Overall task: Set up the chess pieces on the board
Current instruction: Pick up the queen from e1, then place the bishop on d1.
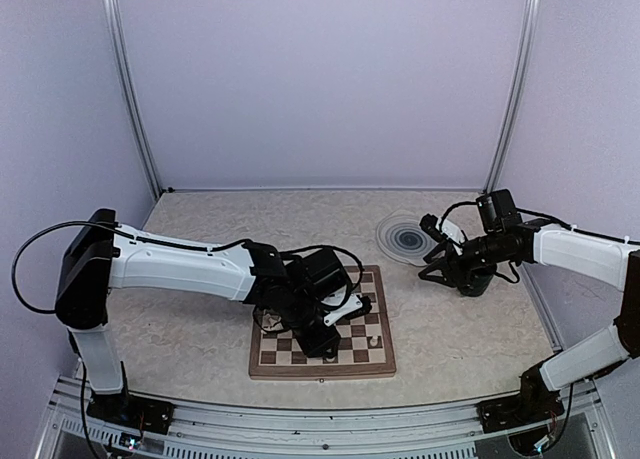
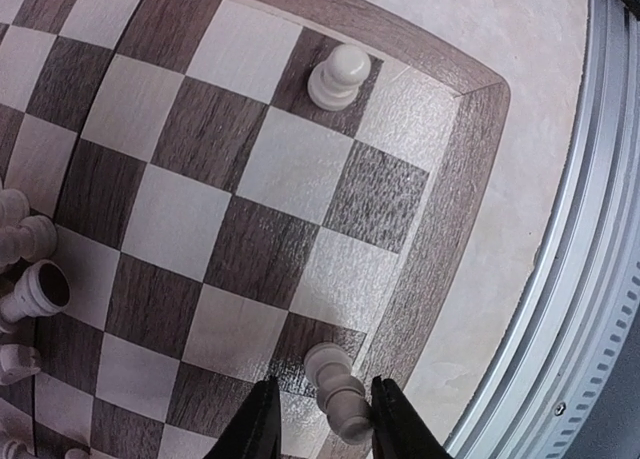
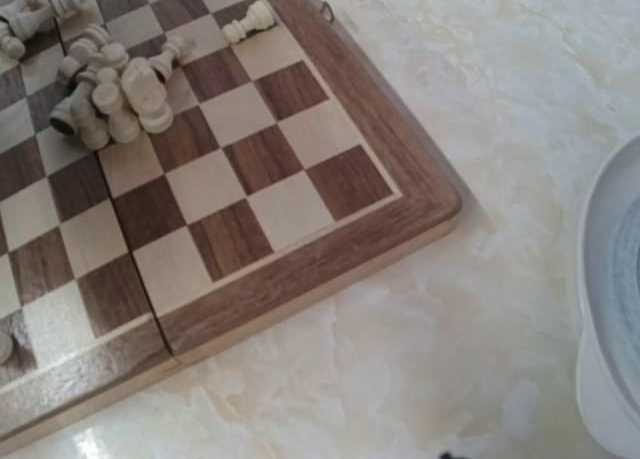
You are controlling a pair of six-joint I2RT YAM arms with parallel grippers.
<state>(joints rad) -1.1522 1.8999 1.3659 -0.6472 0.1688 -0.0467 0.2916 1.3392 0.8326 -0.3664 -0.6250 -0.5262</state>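
Observation:
The board (image 1: 375, 364) lies near the front of the table. My left gripper (image 1: 322, 346) hangs low over its front middle part. In the left wrist view a pale pawn (image 2: 340, 391) leans between the fingers of that gripper (image 2: 322, 424). The pawn touches the right finger (image 2: 395, 419), and a gap shows on the left side. Another pawn (image 2: 338, 77) stands on a dark square near the board's edge (image 2: 440, 229). Several chess pieces (image 3: 110, 89) lie in a heap on the board (image 3: 330, 249), and one pawn (image 3: 248, 23) lies apart. My right gripper (image 1: 435, 262) hovers right of the board; its jaws do not show clearly.
A round grey-ringed plate (image 1: 405, 239) sits behind the right gripper, and its white rim (image 3: 610, 309) fills the right edge of the right wrist view. A metal rail (image 2: 590, 309) runs along the table's front edge, close to the board.

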